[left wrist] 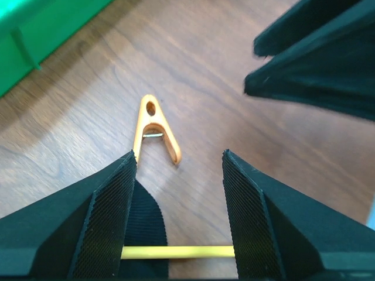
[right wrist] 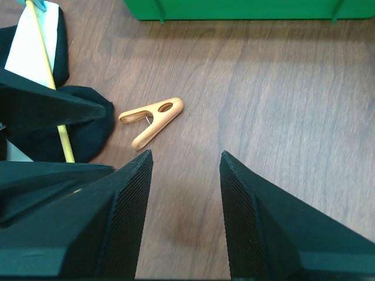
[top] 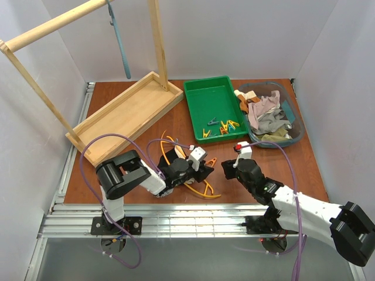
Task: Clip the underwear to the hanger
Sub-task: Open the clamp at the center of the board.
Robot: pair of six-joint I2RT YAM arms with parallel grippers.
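The yellow-orange hanger (top: 203, 192) lies on the table by the near edge. In the left wrist view its thin bar (left wrist: 176, 252) runs across between my fingers, with the black underwear (left wrist: 143, 225) under it. My left gripper (left wrist: 179, 155) is open and straddles the bar; in the top view it (top: 205, 170) covers most of the underwear. My right gripper (right wrist: 186, 153) is open and empty, low over bare wood, just right of the left one (top: 227, 171). The underwear (right wrist: 88, 132) and hanger rod (right wrist: 50, 88) show at its left. An orange clothespin (left wrist: 153, 129) (right wrist: 152, 120) lies between both grippers.
A green tray (top: 196, 108) with several coloured clothespins (top: 221, 125) stands behind. A clear bin (top: 296, 126) holds a clothes pile at back right. A wooden rack's base (top: 126, 111) sits back left, with a grey-blue hanger (top: 120, 44) hanging from its rail. Purple cables loop by the left arm.
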